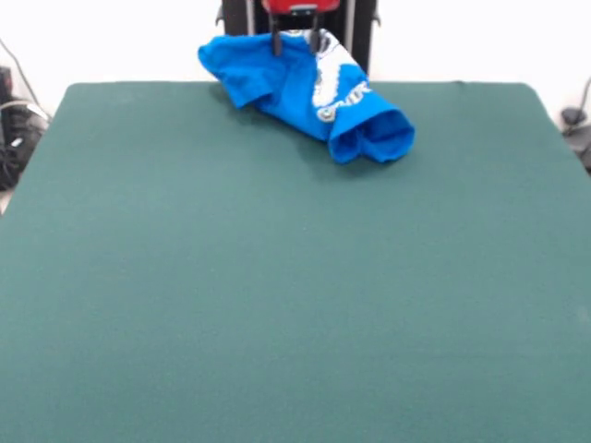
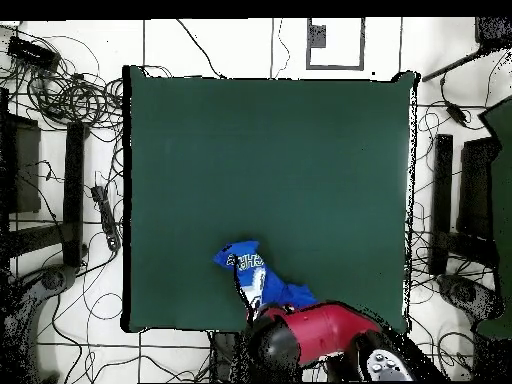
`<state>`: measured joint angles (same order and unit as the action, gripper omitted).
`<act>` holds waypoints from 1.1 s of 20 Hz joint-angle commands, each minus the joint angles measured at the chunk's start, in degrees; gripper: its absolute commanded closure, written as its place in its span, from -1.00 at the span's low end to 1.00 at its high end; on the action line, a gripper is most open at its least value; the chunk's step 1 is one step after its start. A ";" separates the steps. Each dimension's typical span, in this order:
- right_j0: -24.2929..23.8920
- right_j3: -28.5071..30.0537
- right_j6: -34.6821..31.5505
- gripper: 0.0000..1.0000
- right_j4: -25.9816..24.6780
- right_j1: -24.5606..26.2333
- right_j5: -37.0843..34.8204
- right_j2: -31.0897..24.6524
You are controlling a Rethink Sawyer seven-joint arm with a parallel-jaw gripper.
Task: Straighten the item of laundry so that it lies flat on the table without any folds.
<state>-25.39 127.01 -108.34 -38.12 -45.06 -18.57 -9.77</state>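
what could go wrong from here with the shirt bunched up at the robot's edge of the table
1. The T-shirt lies crumpled at the robot's edge of the table; a pull that way could drag it off.
2. The gripper has its fingers down on a folded heap, so it might pinch several layers and lift the folds along instead of spreading them.

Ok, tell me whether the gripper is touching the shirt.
Touching. In the front view the gripper comes down with both fingertips set into the raised top edge of the crumpled shirt; the two fingers stand wide apart.
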 commanded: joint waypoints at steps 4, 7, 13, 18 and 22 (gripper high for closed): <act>13.39 2.95 -19.38 -1.00 5.25 12.58 18.71 9.55; 14.92 2.79 -19.11 -1.00 7.47 14.73 21.50 10.44; 11.81 3.49 -13.31 -1.00 10.26 10.39 16.70 8.65; 7.19 4.79 -8.17 -1.00 11.20 3.40 9.31 5.94; 4.36 5.84 -5.43 -1.00 11.65 -1.62 4.68 4.42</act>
<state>-19.38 132.83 -110.57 -31.19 -40.50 -5.18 -0.73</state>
